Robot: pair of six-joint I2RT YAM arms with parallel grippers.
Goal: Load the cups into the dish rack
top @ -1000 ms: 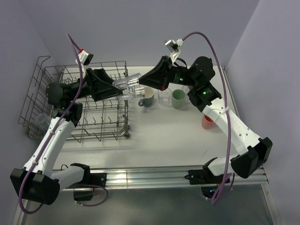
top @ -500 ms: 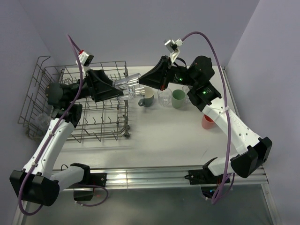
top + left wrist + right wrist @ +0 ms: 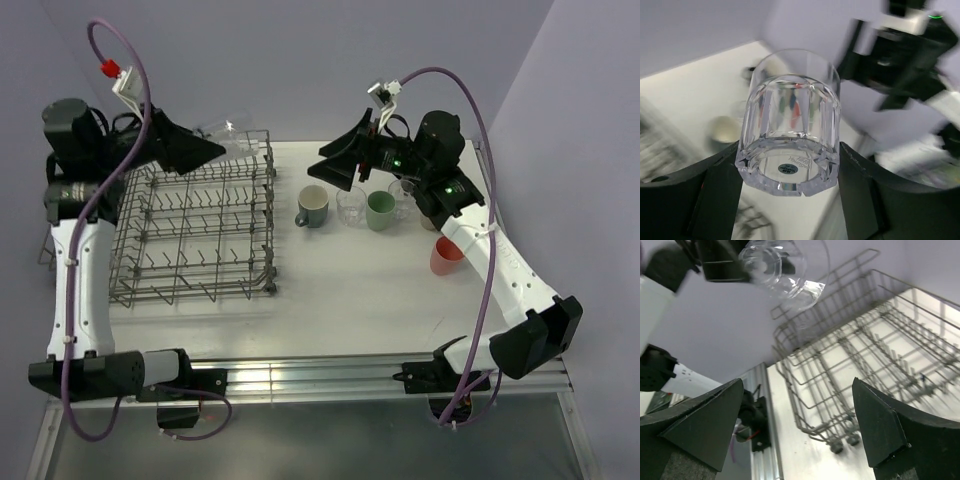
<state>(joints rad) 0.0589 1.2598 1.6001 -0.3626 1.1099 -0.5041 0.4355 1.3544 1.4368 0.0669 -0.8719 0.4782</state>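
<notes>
Left fingers (image 3: pixel 715 200) clamp glass tumbler (image 3: pixel 787 135), sharp in wrist view, faint overhead; right fingers (image 3: pixel 695 425) spread, empty.

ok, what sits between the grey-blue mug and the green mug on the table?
One clear glass tumbler, standing upright, in line between the grey-blue mug and the green mug. The top view shows it.

The left arm (image 3: pixel 68 280) stands tall from its base with the wrist high. The left gripper (image 3: pixel 213 146) points level toward the right, clamped on the sides of a glass tumbler (image 3: pixel 790 125). The right arm (image 3: pixel 500 268) bends up and inward. The right gripper (image 3: pixel 335 165) points left with its jaws spread wide and holds nothing.
</notes>
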